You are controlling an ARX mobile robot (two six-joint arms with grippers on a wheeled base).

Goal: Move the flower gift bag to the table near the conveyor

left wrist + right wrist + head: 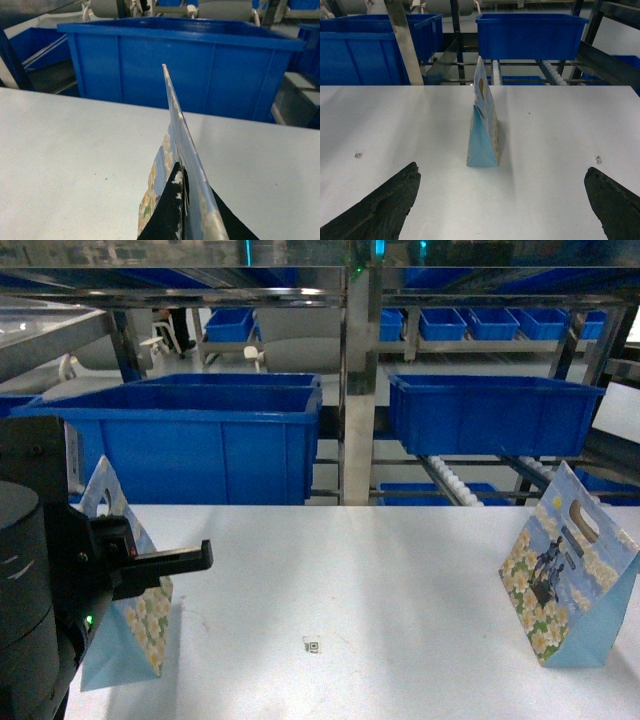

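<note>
Left bag (128, 615) is still moving at the lower left of the head frame, upright, its top edge pinched in the left claw (185, 200). Left wrist view shows the claw's dark fingers (165, 215) closed on both sides of the bag's thin top edge (182, 135), which runs straight away from the lens toward a blue bin (190, 65).

Right bag (565, 570) stands free at the right of the head frame, printed face angled toward the camera, handle slot up. Right wrist view shows it edge-on (483, 125), centre frame, long axis pointing away toward the rack. Right claw (505, 210) is spread wide, fingers (385, 205) at the lower corners, bag well ahead and between them, untouched.

Conveyor rollers (450, 480) show behind the table edge, under a second bin (495, 415). Code sticker (312, 645) lies low centre on the table.
</note>
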